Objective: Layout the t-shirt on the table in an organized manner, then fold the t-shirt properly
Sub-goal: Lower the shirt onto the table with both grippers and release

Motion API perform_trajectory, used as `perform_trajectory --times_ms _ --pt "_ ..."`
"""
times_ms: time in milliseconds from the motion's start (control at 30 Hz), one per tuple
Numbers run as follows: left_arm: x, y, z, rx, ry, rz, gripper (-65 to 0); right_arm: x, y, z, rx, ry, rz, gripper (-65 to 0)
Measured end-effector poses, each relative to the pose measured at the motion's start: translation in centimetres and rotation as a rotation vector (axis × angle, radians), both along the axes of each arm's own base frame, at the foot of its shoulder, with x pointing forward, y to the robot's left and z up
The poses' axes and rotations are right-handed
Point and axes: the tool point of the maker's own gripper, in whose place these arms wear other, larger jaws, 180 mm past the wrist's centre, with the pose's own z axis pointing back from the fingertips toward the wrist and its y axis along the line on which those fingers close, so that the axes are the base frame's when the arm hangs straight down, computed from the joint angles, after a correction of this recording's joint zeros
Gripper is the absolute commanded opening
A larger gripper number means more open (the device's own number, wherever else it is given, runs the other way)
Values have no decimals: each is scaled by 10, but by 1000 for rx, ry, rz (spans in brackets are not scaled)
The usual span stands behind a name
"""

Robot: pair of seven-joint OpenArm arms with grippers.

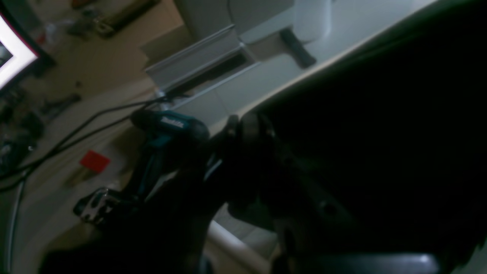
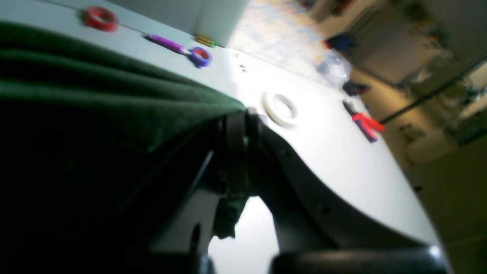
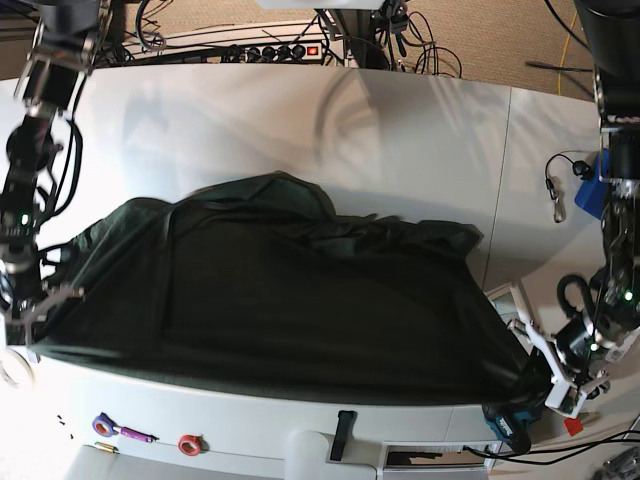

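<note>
Two corners of the dark green cloth t-shirt (image 3: 280,300), stretched wide yet rumpled across the white counter (image 3: 400,120), sit pinched in the left end effector (image 3: 538,372) and right end effector (image 2: 237,120), so laying out looks nearly done and no fold is yet made.

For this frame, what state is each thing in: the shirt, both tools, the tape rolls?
t-shirt, spread over the table, wrinkled, not folded.
right tool, shut on the t-shirt's edge.
left tool, shut on the t-shirt's corner.
white tape roll, lying flat, apart from the t-shirt.
red tape roll, lying flat.
</note>
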Motion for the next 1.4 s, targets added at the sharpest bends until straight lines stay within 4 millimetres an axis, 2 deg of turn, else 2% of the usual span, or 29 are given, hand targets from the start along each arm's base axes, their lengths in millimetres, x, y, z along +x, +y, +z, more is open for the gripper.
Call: perform_trajectory --times_ms 100,200,400,500,600,633,700,733,767,833,967,1033,1167,1233,1333,1400 --pt "12 1 -15 -63 37 25 -650 21 -4 -18 31 47 1 -650" --pt "22 -1 -42 -124 104 65 -650 40 -1 -53 62 135 15 -650" --pt "42 -21 -75 -181 144 82 -650 74 15 -109 173 192 29 -650" --pt "52 -28 -89 -183 151 96 -650 89 26 -127 196 197 34 -650" --pt "62 -23 -98 -181 142 143 -650 99 31 -137 193 218 16 -650" --pt "64 -20 -100 -188 142 158 -601 102 33 -138 202 221 19 -638" --pt "69 -17 -102 -188 144 179 -382 108 35 -137 213 226 17 -515" --pt "71 -13 -103 -191 145 200 -317 111 36 -134 217 219 16 -465" --pt "73 -8 -102 -192 137 233 -288 113 35 -130 215 212 16 -427" --pt "77 2 -99 -214 125 297 -286 118 32 -118 212 182 5 -413" --pt "74 7 -100 -252 156 292 -287 125 20 -95 197 121 -41 -413" --pt "69 -2 -95 -298 163 216 -287 125 17 -88 191 109 -51 -414" --pt "53 -32 -78 -370 161 -16 -293 124 17 -83 197 121 -63 -414" --pt "50 -34 -77 -396 155 -16 -296 125 18 -75 192 111 -62 -414" --pt "36 -36 -95 -377 182 -20 -303 124 19 -61 205 95 -69 -414" --pt "21 -39 -114 -367 215 -24 -305 121 22 -51 201 77 -48 -415"
